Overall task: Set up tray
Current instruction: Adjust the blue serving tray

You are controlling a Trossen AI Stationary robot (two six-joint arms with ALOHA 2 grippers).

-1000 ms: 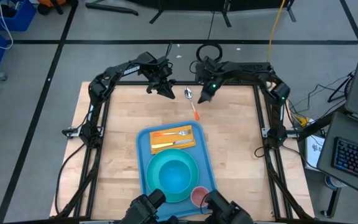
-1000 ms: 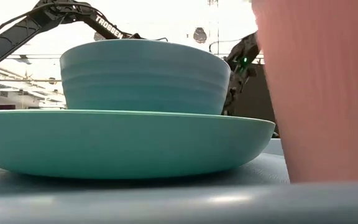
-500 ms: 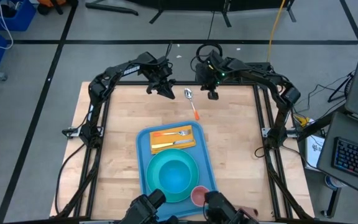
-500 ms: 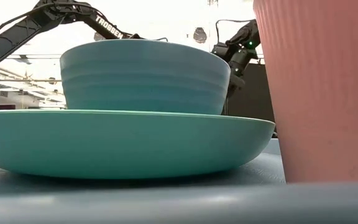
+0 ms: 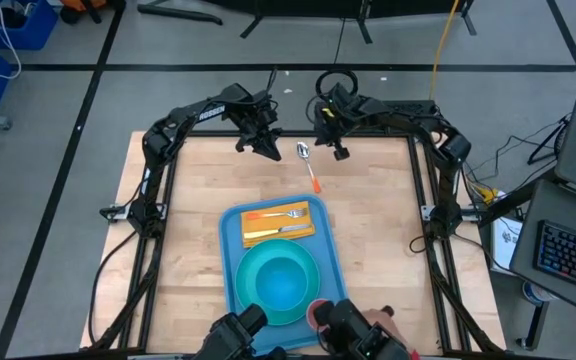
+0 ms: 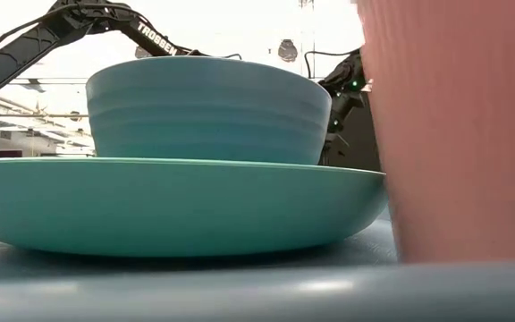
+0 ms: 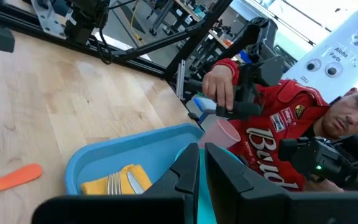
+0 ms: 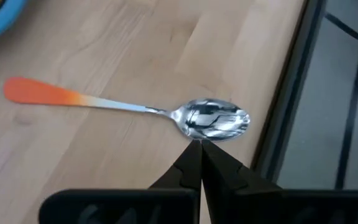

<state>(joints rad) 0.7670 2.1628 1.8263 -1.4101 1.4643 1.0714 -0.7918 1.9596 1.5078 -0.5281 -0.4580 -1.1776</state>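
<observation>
The tray lies toward the surface's near edge, well apart from both grippers at the far edge, left jaws nearly shut, right jaws shut and empty, the tray's near end cut off.

Bowl on plate in tray, napkin behind, spoon beyond tray.

Tray: blue, on wooden table
Fork: on yellow napkin
Cup: pink, under person's hand
Left gripper: fingers nearly together
</observation>
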